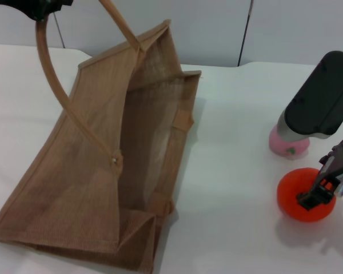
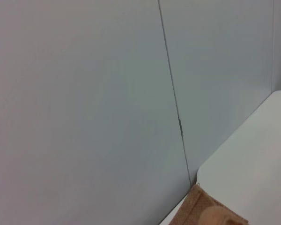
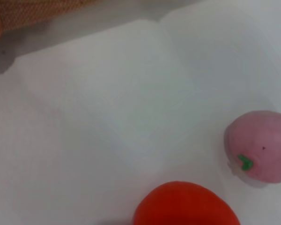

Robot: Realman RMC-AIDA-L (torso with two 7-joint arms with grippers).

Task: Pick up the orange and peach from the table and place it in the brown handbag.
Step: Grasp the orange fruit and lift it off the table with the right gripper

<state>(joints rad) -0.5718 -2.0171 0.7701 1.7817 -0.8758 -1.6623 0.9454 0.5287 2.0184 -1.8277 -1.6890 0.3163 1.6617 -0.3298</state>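
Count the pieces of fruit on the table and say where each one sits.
2. The orange lies on the table under the right end effector. The peach sits just behind it, partly hidden by the right arm. No fruit shows inside the brown handbag.

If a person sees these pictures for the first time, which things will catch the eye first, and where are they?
First comes the large tan-brown woven jute handbag, standing open on the left part of the white table, one long handle held up by the left tool at the top left corner. Next is the bright orange round fruit at the right edge, with the right tool at it. Just behind it, the pale pink peach sits partly hidden by the right arm.
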